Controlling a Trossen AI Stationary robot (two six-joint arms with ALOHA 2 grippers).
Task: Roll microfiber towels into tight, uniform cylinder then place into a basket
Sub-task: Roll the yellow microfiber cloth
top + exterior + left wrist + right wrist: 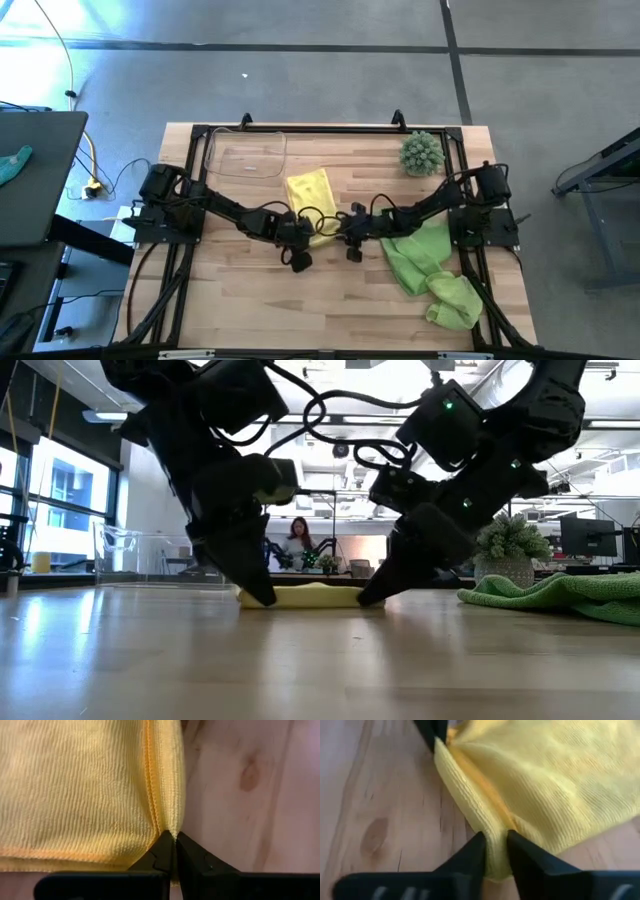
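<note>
The pale yellow towel [310, 192] lies flat on the wooden table [250, 300] at its middle. Both grippers stand at its near edge, which is turned over into a thick fold [465, 790]. My left gripper [174, 840] is shut on that edge's left end, and my right gripper [495, 845] is closing on its right end. In the low view the two come down slanting onto the towel [310, 596]. Two light green towels [420, 255] [455, 302] lie crumpled at the right. The clear basket [245, 155] stands at the far left. My left gripper pinches the yellow towel's hemmed edge [167, 820] between its two fingertips, slanting down from the left. How many layers it has, I cannot tell. The towel lies on the table. My right gripper is closing on the folded-over near edge [492, 827] between its two fingers [470, 855], near the towel's right corner. It comes slanting down from the near right. The cloth bunches up between the fingers and the rest lies on the table.
A spiky green plant [421, 152] stands at the far right corner. A black frame [330, 128] runs along the table's far edge. Bare wood lies toward the near edge. A person [297, 540] sits in the room behind the table.
</note>
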